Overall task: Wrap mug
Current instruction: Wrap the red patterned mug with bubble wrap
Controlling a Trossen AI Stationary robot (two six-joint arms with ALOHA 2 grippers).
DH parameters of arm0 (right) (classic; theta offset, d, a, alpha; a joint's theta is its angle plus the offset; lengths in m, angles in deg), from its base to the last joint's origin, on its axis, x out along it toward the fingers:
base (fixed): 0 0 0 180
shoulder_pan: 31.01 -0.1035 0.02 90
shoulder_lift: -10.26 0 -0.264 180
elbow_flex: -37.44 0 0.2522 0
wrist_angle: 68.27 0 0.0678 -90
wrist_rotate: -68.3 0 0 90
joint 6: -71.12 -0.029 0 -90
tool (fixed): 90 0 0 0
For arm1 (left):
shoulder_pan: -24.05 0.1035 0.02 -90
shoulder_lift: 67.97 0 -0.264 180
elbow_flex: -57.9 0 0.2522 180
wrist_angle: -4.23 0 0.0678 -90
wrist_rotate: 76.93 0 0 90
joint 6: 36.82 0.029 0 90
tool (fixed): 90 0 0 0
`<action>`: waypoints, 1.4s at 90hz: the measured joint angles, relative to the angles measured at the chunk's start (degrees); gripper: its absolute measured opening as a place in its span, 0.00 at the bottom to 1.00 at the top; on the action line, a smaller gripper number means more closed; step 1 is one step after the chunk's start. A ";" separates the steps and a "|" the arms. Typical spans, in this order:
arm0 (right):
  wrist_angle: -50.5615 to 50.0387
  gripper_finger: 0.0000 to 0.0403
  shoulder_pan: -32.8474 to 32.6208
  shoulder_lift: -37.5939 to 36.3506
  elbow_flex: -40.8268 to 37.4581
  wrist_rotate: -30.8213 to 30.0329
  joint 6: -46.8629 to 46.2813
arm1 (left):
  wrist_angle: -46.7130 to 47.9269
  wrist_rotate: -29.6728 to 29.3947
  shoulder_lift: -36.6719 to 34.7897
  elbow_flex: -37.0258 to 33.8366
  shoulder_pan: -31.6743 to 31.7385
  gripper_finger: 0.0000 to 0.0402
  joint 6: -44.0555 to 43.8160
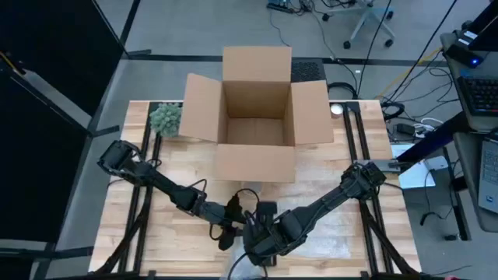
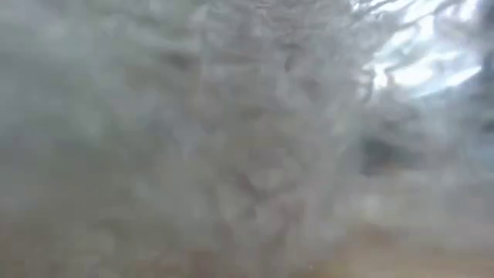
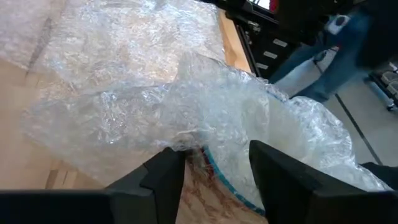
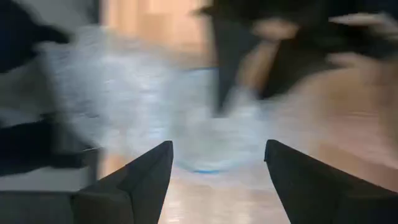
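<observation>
Both grippers, the left gripper [image 3: 211,171] and right gripper [image 4: 217,171], were open and held nothing near the half-covered mug [image 3: 233,183], so the bubble wrap [image 3: 186,106] needed more folding.

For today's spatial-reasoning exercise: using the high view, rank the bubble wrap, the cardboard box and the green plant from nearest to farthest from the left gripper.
1. Bubble wrap: at the table's near edge, right beside the left gripper.
2. Cardboard box: open, at the table's far middle.
3. Green plant: far left corner, beside the box.
</observation>
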 joint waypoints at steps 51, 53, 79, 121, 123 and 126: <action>5.78 0.60 1.33 2.64 -7.98 -0.15 -6.99 | -0.05 -0.08 0.00 -0.01 0.02 0.41 -0.04; 6.59 0.60 1.28 2.60 -8.63 -0.13 -7.50 | -0.08 -0.08 0.00 -0.01 0.02 0.41 -0.04; 12.98 0.60 1.81 2.14 -18.70 0.78 -12.99 | -0.47 -0.41 0.02 0.06 0.04 0.41 -0.11; 2.22 0.60 1.69 2.12 -3.38 4.30 -6.86 | -0.10 -0.32 -0.02 -0.01 0.02 0.41 0.02; 1.76 0.60 1.72 2.07 -2.69 4.10 -6.85 | -0.10 -0.31 -0.02 -0.01 0.02 0.41 0.01; 0.93 0.60 1.74 2.07 -1.76 3.98 -6.82 | -0.10 -0.27 -0.02 -0.01 0.02 0.41 0.00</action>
